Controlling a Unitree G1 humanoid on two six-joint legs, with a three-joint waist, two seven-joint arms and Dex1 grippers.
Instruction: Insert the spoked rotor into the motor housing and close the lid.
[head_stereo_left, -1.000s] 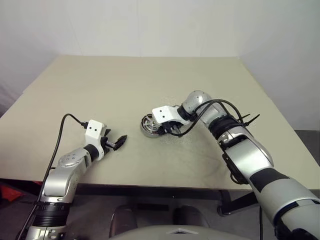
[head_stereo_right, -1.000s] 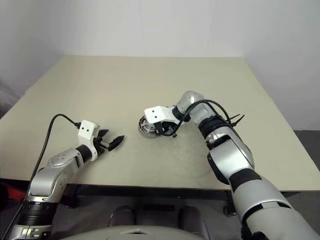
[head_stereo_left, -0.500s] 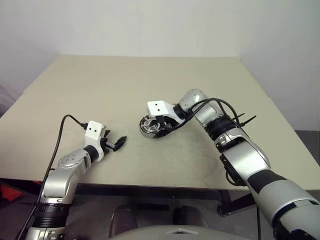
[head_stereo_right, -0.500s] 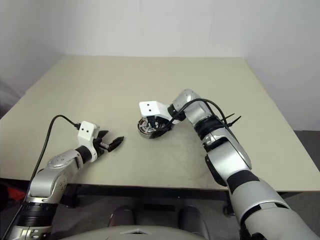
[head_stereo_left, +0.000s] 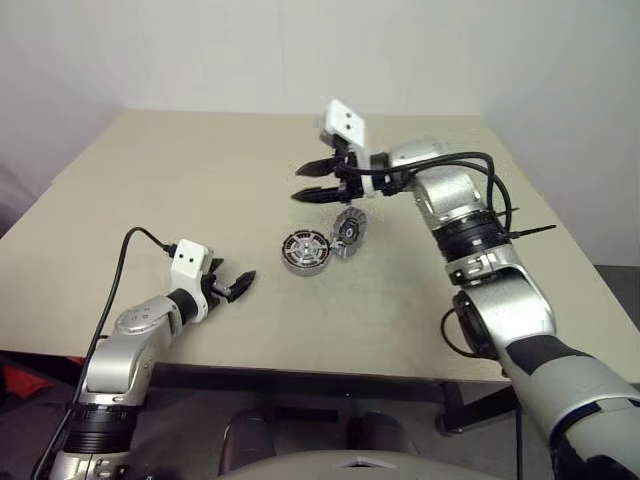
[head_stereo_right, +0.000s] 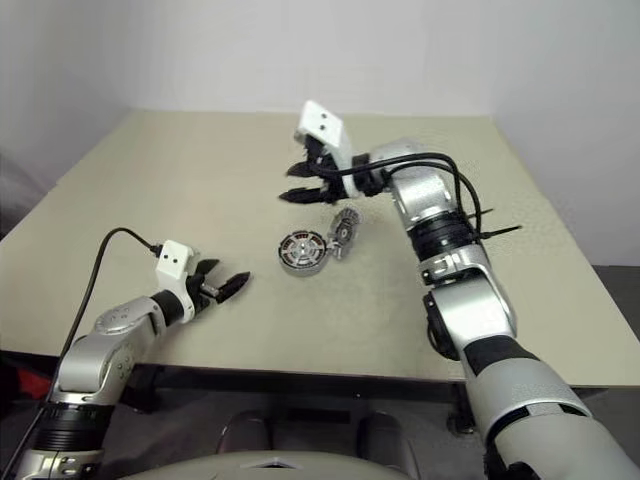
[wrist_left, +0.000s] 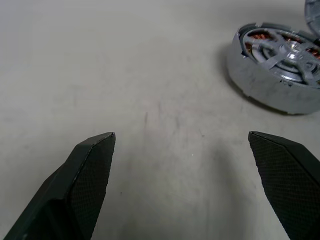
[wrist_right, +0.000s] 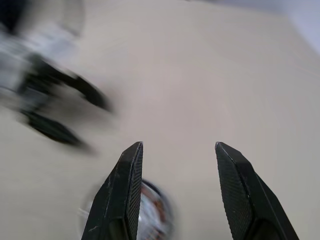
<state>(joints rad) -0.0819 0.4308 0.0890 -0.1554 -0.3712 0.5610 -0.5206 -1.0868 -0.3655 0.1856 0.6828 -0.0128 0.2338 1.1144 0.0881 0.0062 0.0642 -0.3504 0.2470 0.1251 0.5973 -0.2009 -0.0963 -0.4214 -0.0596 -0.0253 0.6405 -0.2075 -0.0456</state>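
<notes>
While spread, right gripper empty | motor housing below, lid tilted beside.

Beige table, white walls

Silver arms, black cables, white wrist boxes, 2 black-fingered grippers

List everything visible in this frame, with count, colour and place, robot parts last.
table: one, beige, under everything.
motor housing: one, silver-grey with copper windings, mid-table, the spoked rotor seated in it.
lid: one, grey ribbed disc, tilted, leaning at the housing's right edge.
left gripper: one, black fingers, open, low over the table left of the housing.
right gripper: one, black fingers, open and empty, raised above and behind the housing.
</notes>
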